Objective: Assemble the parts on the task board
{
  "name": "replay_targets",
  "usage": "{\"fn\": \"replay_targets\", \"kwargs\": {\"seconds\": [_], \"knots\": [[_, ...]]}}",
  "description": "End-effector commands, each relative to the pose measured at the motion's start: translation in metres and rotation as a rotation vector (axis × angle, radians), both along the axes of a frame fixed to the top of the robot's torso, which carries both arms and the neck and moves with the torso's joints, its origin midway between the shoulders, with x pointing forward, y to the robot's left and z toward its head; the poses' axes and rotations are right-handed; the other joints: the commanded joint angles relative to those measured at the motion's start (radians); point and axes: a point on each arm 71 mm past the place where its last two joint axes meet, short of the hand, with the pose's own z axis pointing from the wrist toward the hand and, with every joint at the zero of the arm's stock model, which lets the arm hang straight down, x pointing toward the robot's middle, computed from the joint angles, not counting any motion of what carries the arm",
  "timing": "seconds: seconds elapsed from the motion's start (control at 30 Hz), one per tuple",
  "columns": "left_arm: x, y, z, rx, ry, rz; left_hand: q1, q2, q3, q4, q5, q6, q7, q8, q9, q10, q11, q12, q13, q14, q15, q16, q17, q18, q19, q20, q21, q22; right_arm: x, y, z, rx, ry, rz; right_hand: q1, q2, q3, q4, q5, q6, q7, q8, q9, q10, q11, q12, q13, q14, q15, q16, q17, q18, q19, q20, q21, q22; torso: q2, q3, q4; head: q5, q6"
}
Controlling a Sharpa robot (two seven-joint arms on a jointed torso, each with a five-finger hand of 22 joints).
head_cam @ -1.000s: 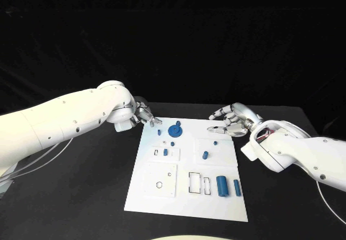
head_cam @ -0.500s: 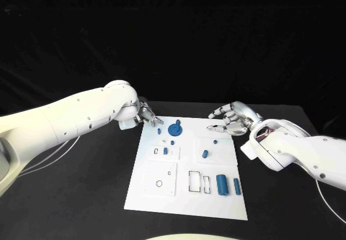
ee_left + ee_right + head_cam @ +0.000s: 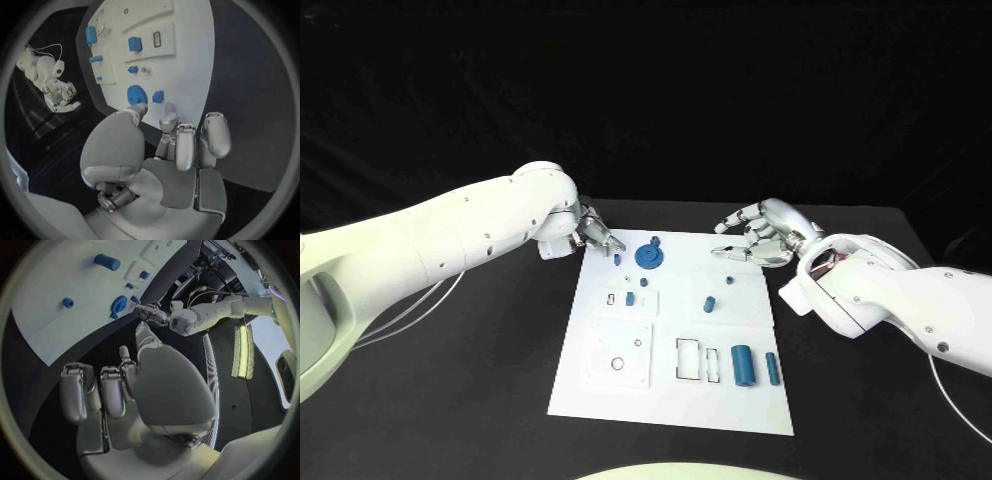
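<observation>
Fingers (image 3: 600, 237) of the left hand (image 3: 589, 232) hover apart and empty beside the board's (image 3: 668, 400) far corner, near a small peg (image 3: 617, 259) (probably light, rigid, best pinched by its sides).

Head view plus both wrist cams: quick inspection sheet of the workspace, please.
Surface: black table, bare around the board.
Job's things: white task board mid-table; blue round part near its far edge; large blue cylinder beside a slimmer one near the front; other small blue parts scattered on it.
Clutter: nothing seen.
Hands: left hand at the board's far left corner, holding nothing; right hand at the far right edge, fingers apart, holding nothing.
Cables: pale cables under the left arm.
Surroundings: black backdrop.
</observation>
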Motion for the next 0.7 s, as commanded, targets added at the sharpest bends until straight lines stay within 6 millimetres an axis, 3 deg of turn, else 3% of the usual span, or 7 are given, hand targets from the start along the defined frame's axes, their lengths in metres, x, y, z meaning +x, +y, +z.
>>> {"fn": "replay_targets", "kwargs": {"seconds": [0.03,0.53,0.7], "knots": [[-0.0007,-0.0035,-0.0028,-0.011,0.022,-0.027,-0.005,0.002,-0.006,-0.002,-0.003,0.000,-0.001,-0.007,-0.001,-0.006,-0.001,-0.006,-0.001,0.074,0.008,-0.002,0.183,0.011,0.001,0.005,-0.006,-0.001,-0.0009,0.0019,0.0008,0.003,-0.010,0.014,-0.008,0.002,-0.004,-0.001,0.001,-0.003,-0.003,0.003,0.001,-0.008,0.002,-0.004,0.122,0.082,-0.002,-0.006,0.185,0.017,0.042,0.001,-0.006,0.188,0.000,-0.0004,-0.0008,-0.001,0.000],[-0.0006,-0.0054,-0.0085,-0.014,0.041,-0.034,0.007,0.011,-0.003,-0.005,-0.002,0.003,-0.002,-0.007,-0.006,-0.005,-0.002,-0.003,0.002,0.075,0.009,0.001,0.186,0.011,0.002,0.006,-0.005,0.002,-0.0012,0.0033,0.0009,0.004,-0.009,0.018,-0.008,0.002,-0.004,-0.001,0.001,-0.003,-0.003,0.003,0.001,-0.008,0.002,-0.004,0.122,0.082,-0.002,-0.006,0.185,0.017,0.042,0.001,-0.006,0.188,-0.001,0.0004,0.0003,-0.002,-0.005],[-0.0011,-0.0065,-0.0097,-0.020,0.047,-0.037,0.031,0.023,0.004,-0.006,-0.001,0.008,-0.003,-0.007,-0.014,-0.006,-0.003,-0.001,0.002,0.075,0.008,0.002,0.188,0.011,0.002,0.007,-0.005,0.003,-0.0010,0.0037,0.0007,0.003,-0.009,0.019,-0.008,0.004,-0.003,-0.001,0.001,-0.003,-0.003,0.005,0.001,-0.007,0.002,-0.003,0.122,0.082,-0.002,-0.006,0.185,0.018,0.041,0.001,-0.006,0.187,-0.002,0.0005,-0.0002,-0.002,-0.003]]}}
